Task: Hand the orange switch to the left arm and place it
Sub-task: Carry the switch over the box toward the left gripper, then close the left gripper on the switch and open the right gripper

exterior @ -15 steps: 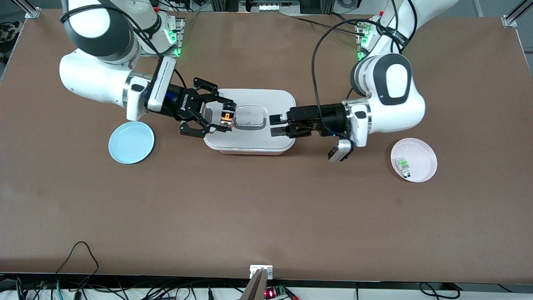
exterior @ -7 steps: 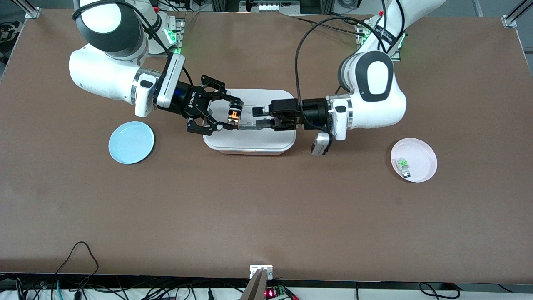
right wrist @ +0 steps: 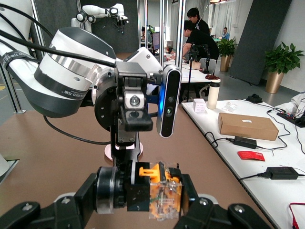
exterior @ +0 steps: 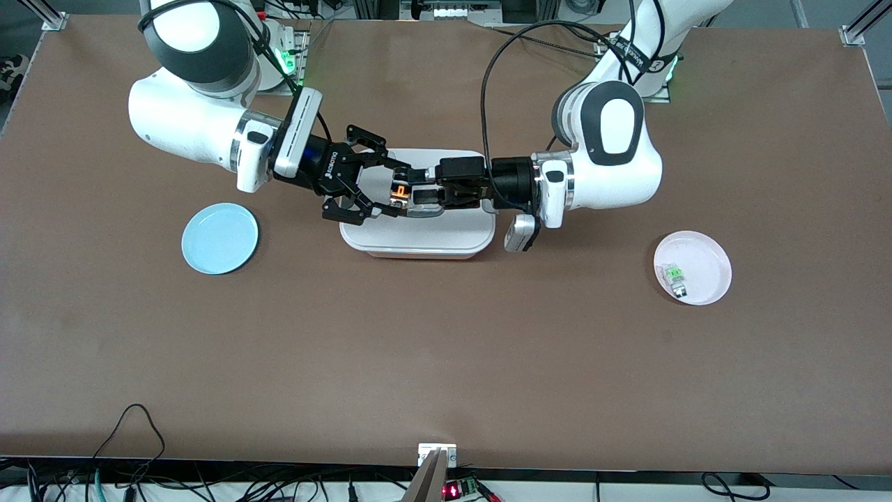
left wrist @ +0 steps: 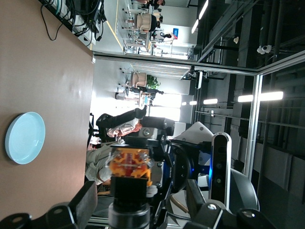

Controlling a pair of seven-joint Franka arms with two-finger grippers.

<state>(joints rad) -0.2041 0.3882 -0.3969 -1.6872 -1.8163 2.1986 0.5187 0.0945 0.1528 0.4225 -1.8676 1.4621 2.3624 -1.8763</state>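
Orange switch is up in the air over the box, pinched in my right gripper. Left gripper meets it there (fingers apart, flanking the switch; I can't tell whether they touch). Blue plate toward the right arm's end; pink plate with a green switch toward the left arm's.

Orange switch: small, black-bodied, orange part glowing, held in the air over the lid of the box, pinched in the right gripper with the left gripper right up against it. Box: large, white, rounded, lid on, flat on the table between the two arms.
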